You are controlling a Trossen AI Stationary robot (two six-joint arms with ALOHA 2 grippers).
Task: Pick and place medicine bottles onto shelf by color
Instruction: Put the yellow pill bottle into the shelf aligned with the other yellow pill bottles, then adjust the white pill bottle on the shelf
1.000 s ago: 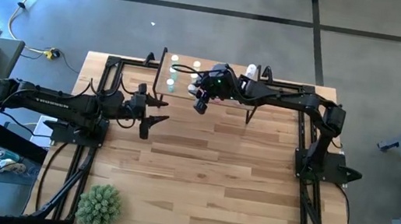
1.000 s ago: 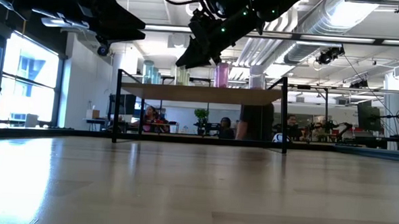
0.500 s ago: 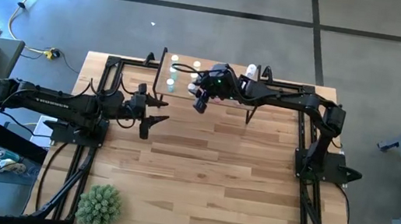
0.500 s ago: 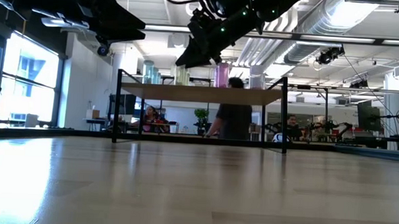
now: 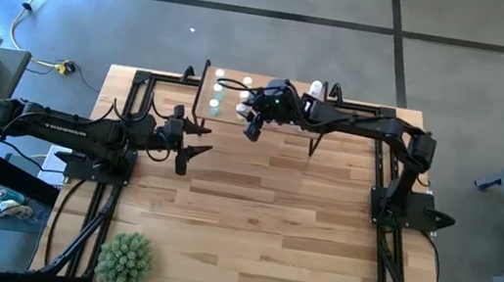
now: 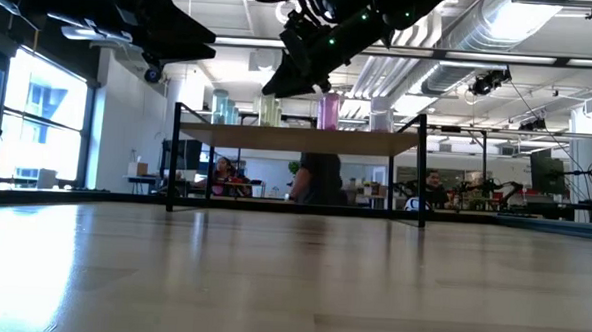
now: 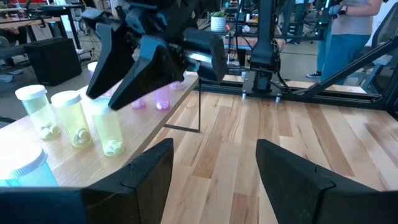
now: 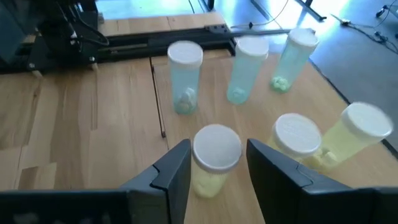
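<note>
The shelf (image 6: pixel 297 138) stands at the table's far side on thin black legs. Several medicine bottles stand upright on it: pale green ones (image 8: pixel 185 78), yellow ones (image 8: pixel 298 140) and pink ones (image 7: pixel 161 96). My right gripper (image 8: pixel 219 148) hangs open just above the shelf's near part (image 5: pixel 252 129). Its fingers stand on either side of a yellow bottle's white cap (image 8: pixel 216 146) without touching it. My left gripper (image 7: pixel 214 155) is open and empty, in the air left of the shelf (image 5: pixel 194 146).
A spiky green plant ball (image 5: pixel 125 259) sits at the table's near left corner. Black arm frames run along the table's left side (image 5: pixel 96 198) and right side (image 5: pixel 396 240). A person (image 6: pixel 320 179) stands in the room beyond the shelf.
The left gripper has kept still; the right has opened a little and risen slightly. In the room behind the shelf, a person has walked from right to left across the low view.
</note>
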